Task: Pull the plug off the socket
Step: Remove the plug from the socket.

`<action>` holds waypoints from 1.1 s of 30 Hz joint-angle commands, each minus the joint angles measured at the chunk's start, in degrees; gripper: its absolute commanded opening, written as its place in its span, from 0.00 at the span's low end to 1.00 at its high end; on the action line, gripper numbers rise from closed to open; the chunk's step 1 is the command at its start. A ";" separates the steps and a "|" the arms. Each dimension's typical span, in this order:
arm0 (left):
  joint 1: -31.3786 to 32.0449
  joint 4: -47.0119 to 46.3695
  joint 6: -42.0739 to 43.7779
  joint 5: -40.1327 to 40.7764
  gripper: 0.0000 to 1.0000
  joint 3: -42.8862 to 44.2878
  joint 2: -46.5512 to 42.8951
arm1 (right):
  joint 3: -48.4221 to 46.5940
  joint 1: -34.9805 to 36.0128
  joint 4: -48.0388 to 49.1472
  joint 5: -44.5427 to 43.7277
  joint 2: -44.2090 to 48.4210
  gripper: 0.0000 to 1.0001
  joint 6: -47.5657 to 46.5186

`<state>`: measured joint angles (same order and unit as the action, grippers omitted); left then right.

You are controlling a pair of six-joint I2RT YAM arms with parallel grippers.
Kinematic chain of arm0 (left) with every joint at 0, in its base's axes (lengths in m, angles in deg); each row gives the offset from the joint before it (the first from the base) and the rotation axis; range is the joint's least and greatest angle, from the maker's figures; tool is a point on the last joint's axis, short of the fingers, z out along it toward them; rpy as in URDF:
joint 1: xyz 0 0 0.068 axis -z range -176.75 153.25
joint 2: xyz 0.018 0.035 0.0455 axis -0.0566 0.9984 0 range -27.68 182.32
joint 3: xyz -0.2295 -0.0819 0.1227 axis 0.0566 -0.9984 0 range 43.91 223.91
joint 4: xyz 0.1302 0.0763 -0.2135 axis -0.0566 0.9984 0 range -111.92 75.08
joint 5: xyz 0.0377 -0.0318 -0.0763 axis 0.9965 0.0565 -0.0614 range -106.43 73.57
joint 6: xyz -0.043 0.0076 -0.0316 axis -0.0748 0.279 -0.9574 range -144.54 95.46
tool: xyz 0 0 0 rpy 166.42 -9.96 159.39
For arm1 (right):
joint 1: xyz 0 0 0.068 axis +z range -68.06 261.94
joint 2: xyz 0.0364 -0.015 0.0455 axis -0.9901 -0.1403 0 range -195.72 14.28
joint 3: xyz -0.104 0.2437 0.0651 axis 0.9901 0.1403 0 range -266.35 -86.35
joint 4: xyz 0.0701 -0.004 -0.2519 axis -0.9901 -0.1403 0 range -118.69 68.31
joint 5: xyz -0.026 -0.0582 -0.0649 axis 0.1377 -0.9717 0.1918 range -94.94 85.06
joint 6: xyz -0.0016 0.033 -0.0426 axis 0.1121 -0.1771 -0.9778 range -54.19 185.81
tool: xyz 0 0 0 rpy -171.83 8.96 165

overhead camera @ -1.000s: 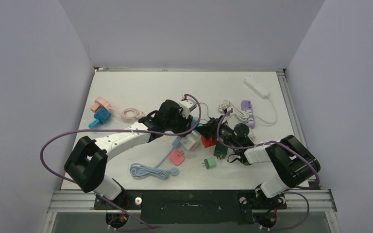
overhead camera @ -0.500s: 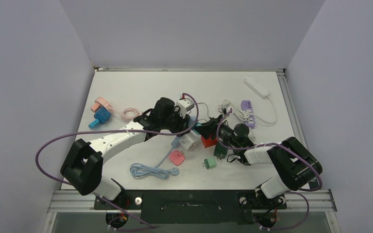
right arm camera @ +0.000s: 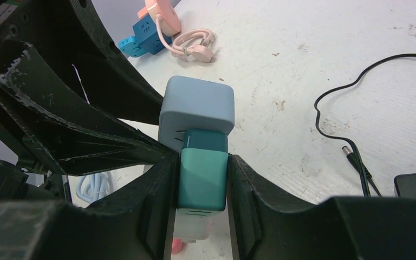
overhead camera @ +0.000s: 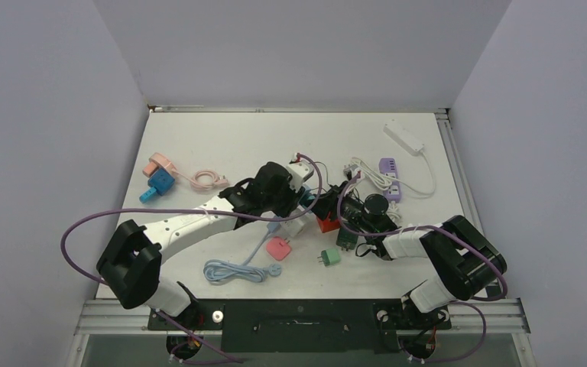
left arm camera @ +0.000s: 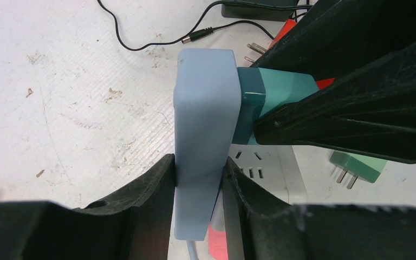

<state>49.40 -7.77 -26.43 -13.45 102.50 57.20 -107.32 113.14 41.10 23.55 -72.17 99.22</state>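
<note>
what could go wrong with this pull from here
The left fingers pinch only the lower end of the blue socket, away from the teal plug, so pulling may twist it loose. The right fingers hold smooth plug sides and might slip. A sudden release could swing into the black cable.

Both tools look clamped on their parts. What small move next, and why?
Probably draw the right tool straight back while the left tool holds firm: the teal rectangular plug sits flush against the pale blue plastic socket block, and each tool is shut on its own part.
</note>
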 commanded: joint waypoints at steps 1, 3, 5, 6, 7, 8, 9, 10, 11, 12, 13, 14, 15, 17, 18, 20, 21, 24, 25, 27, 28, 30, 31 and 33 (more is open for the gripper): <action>-1.70 -2.35 0.62 5.31 0.00 3.55 -2.60 | -0.64 0.44 0.23 1.46 1.35 0.05 -1.98; -2.00 -2.98 1.55 -0.40 0.00 3.31 -3.63 | -0.61 0.48 0.20 1.42 1.21 0.05 -2.13; -3.02 -2.64 3.04 -7.51 0.00 3.60 -4.57 | -0.60 0.44 0.11 1.46 1.10 0.05 -2.20; -3.89 -2.56 3.47 -12.92 0.00 3.76 -5.17 | -0.65 0.42 0.09 1.44 1.03 0.05 -2.28; -4.88 -2.60 3.62 -17.07 0.00 3.80 -5.82 | -0.73 0.36 -0.04 1.53 0.85 0.05 -2.29; -6.04 -2.80 3.58 -21.19 0.00 3.81 -6.40 | -0.90 0.20 -0.16 1.63 0.61 0.05 -2.22; -7.22 -2.98 3.50 -24.98 0.00 3.89 -6.92 | -1.01 0.01 -0.08 1.87 0.25 0.05 -2.02; -8.73 -3.30 3.17 -28.07 0.00 3.92 -7.41 | -0.99 -0.33 0.18 2.06 -0.14 0.05 -1.62; -9.72 -3.79 2.75 -30.53 0.00 3.87 -7.86 | -0.92 -0.78 0.79 2.43 -0.52 0.05 -1.02; -10.56 -4.06 2.36 -31.82 0.00 3.80 -8.20 | -0.85 -1.25 1.73 2.91 -1.01 0.05 -0.53; -11.08 -4.28 2.26 -32.41 0.00 3.75 -8.39 | -0.74 -1.68 2.68 3.43 -1.48 0.05 0.08; -11.30 -4.37 2.24 -32.50 0.00 3.71 -8.50 | -0.59 -1.97 3.44 3.82 -1.89 0.05 0.56; -11.42 -4.39 2.24 -32.48 0.00 3.66 -8.55 | -0.71 -2.05 3.63 4.07 -2.10 0.05 0.72; -11.30 -4.49 2.24 -32.11 0.00 3.63 -8.27 | -0.79 -2.02 3.52 4.03 -2.20 0.05 0.65; -11.22 -4.56 2.24 -31.44 0.00 3.64 -8.13 | -0.77 -2.02 3.47 3.96 -2.15 0.05 0.60; -10.71 -4.30 2.24 -28.46 0.00 3.73 -7.70 | -0.74 -1.96 2.99 3.46 -1.78 0.05 0.22; -10.30 -4.04 2.24 -25.53 0.00 3.66 -7.55 | -0.69 -1.87 2.50 3.12 -1.54 0.05 0.04; -7.90 -3.24 2.70 -14.15 0.00 3.42 -6.82 | -0.68 -1.31 1.06 1.59 -0.59 0.05 -0.78; -7.03 -2.99 2.80 -9.01 0.00 3.22 -6.48 | -0.68 -0.92 0.63 1.20 -0.30 0.05 -1.07; -5.00 -2.30 2.86 -1.97 0.00 3.28 -5.47 | -0.63 -0.39 0.13 0.43 0.17 0.05 -1.60; -4.16 -2.04 2.86 1.11 0.00 3.33 -4.93 | -0.65 -0.09 -0.10 0.12 0.39 0.05 -1.86; -2.61 -1.37 2.85 6.72 0.00 3.56 -3.74 | -0.72 0.52 -0.65 -0.49 0.93 0.05 -2.42; -2.10 -1.06 2.86 9.07 0.00 3.65 -3.23 | -0.73 0.79 -0.91 -0.80 1.22 0.05 -2.76; -1.27 -0.72 2.78 11.79 0.00 3.85 -2.39 | -0.73 1.40 -1.74 -1.60 1.91 0.05 -3.41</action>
<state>47.47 -5.43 -22.80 -16.57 102.70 54.29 -108.52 113.44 42.39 24.18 -72.70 99.38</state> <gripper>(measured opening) 0.295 0.336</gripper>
